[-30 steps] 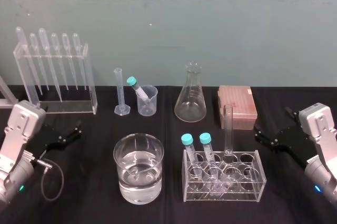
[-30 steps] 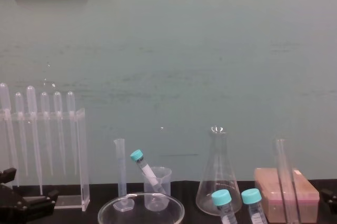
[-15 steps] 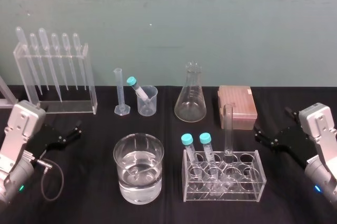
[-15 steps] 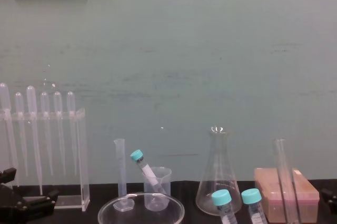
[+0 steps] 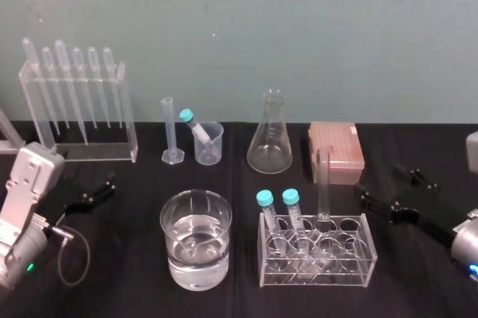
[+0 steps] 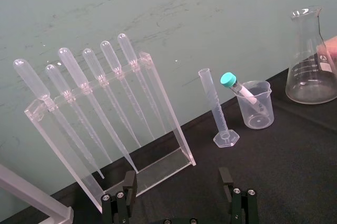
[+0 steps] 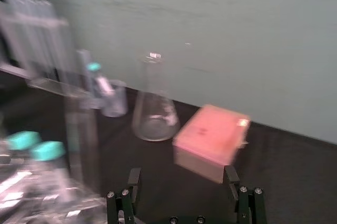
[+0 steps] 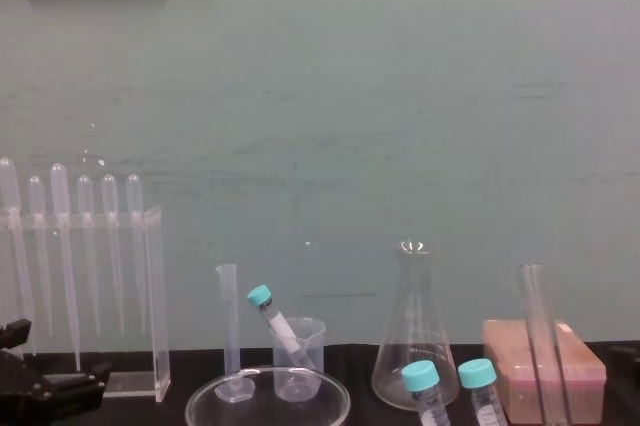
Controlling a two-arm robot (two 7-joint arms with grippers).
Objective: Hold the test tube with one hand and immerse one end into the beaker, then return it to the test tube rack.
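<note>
Reaching for the test tube (image 5: 323,184) looks to be the step in hand, since nothing is gripped yet. It stands upright in the back row of the clear test tube rack (image 5: 345,269), at 3 o'clock from the beaker (image 5: 179,247). Two teal-capped tubes (image 5: 264,200) stand just beside it at 9 o'clock.

The right gripper (image 5: 381,184) sits at 3 o'clock from the test tube, near but apart, its fingers spread wide around nothing. The left gripper (image 5: 101,189) lies at 9 o'clock from the beaker, well apart, fingers likewise spread, and appears idle.

Next, I judge, the right gripper must travel toward 9 o'clock until its fingers bracket the bare glass above the rack. It should then pinch gently and lift straight up until the base clears its hole. The capped tubes stand between the test tube and the beaker, so the carry needs height.

The test tube's base is lost among the rack's clear walls, so how deep it sits is hard to tell. The chest view cuts off the test tube, the rack and the beaker at its lower edge. A salmon-pink box (image 5: 337,150) at 12 o'clock is partly overlapped by the test tube.
</note>
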